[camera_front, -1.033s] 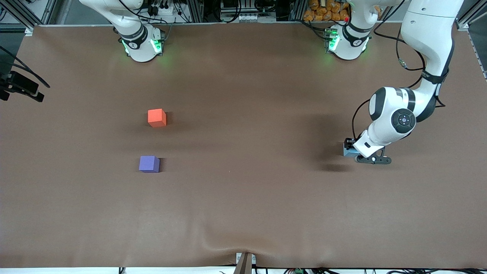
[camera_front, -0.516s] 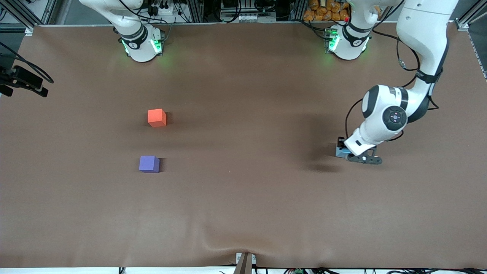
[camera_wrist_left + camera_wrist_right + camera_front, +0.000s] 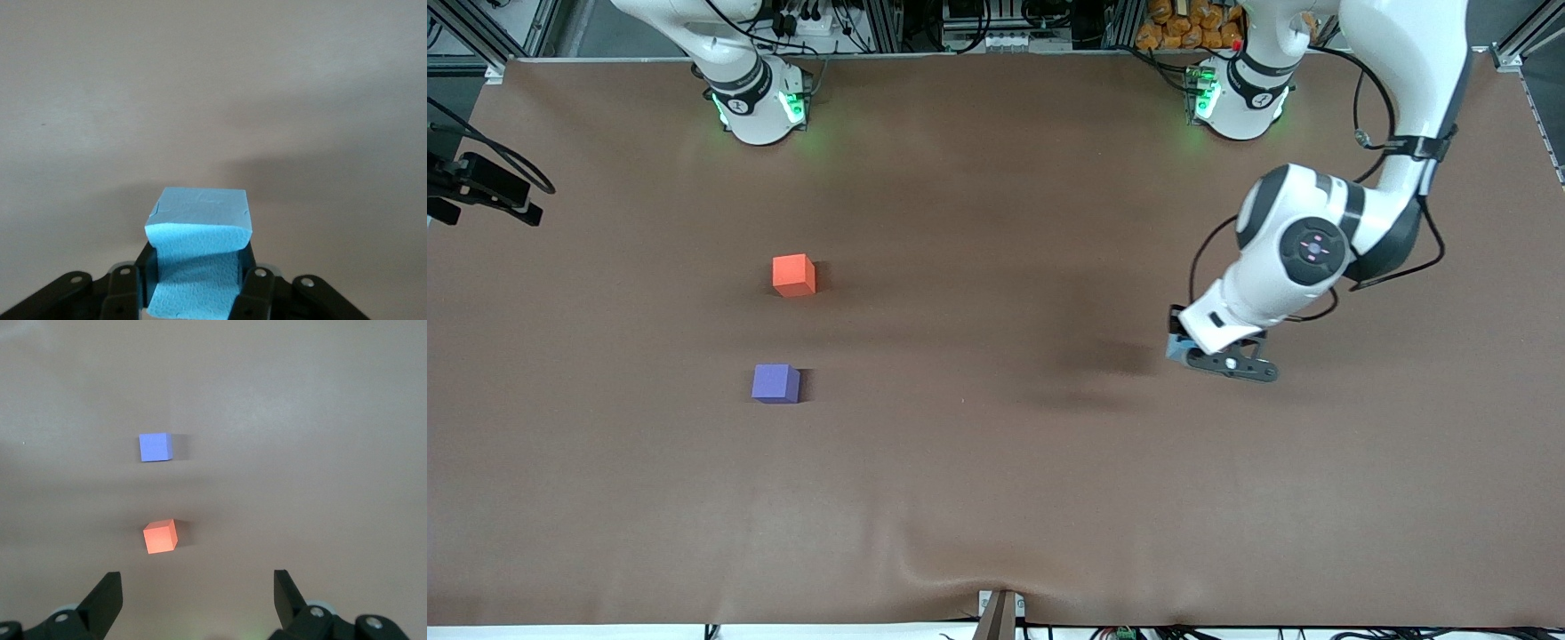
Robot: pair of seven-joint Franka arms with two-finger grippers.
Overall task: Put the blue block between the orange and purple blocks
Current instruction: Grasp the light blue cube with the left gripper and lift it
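Note:
My left gripper (image 3: 1190, 352) is shut on the light sky-blue block (image 3: 1176, 349) and holds it above the bare table at the left arm's end. In the left wrist view the blue block (image 3: 199, 223) sits squeezed between the two black fingers (image 3: 257, 290). The orange block (image 3: 793, 275) and the purple block (image 3: 775, 383) stand on the table toward the right arm's end, the purple one nearer the front camera, with a gap between them. My right gripper (image 3: 197, 581) is open and empty, high above the table, looking down on the orange block (image 3: 160, 537) and the purple block (image 3: 155, 447).
The brown table cover (image 3: 996, 462) has a wrinkle at its near edge. A black device with cables (image 3: 485, 187) juts in at the right arm's end of the table. The arm bases (image 3: 758, 102) stand along the table's edge farthest from the front camera.
My left gripper has carried the blue block toward the right arm's end of the table, and its shadow has moved away from it. The orange and purple blocks have not moved.

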